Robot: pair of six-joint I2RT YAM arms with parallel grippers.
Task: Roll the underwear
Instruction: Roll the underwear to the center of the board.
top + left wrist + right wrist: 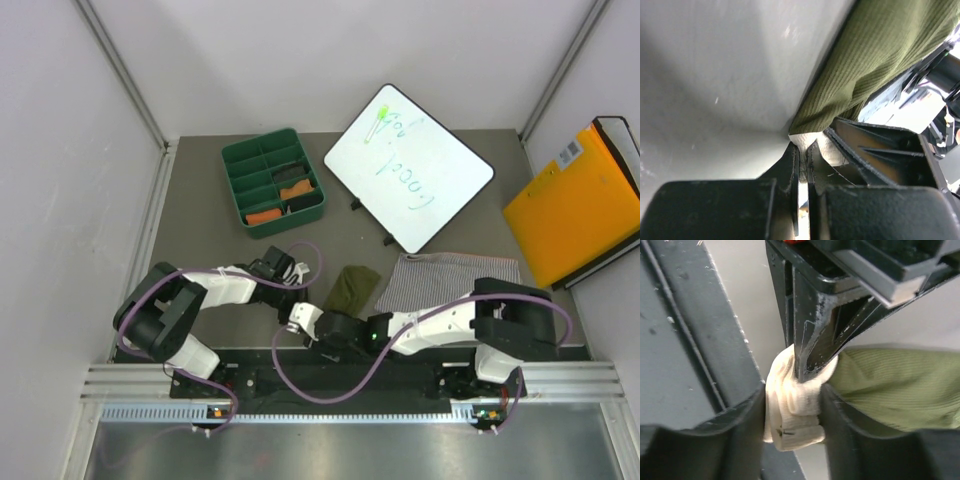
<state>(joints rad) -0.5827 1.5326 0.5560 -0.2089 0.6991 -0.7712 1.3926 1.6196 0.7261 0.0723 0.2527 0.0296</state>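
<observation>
The olive green underwear with a cream waistband lies bunched on the table just ahead of the arms. My left gripper is shut on the cream waistband, with the green cloth beyond it. My right gripper is closing on the same waistband, right next to the left gripper's fingers, which pinch it from above. The green cloth spreads to the right. A grey-white striped brief lies flat to the right of the olive one. No black speckled brief is in view.
A green divided tray with dark and orange rolled items stands at the back left. A tilted whiteboard stands behind the briefs. An orange folder leans at the far right. White walls close in on both sides.
</observation>
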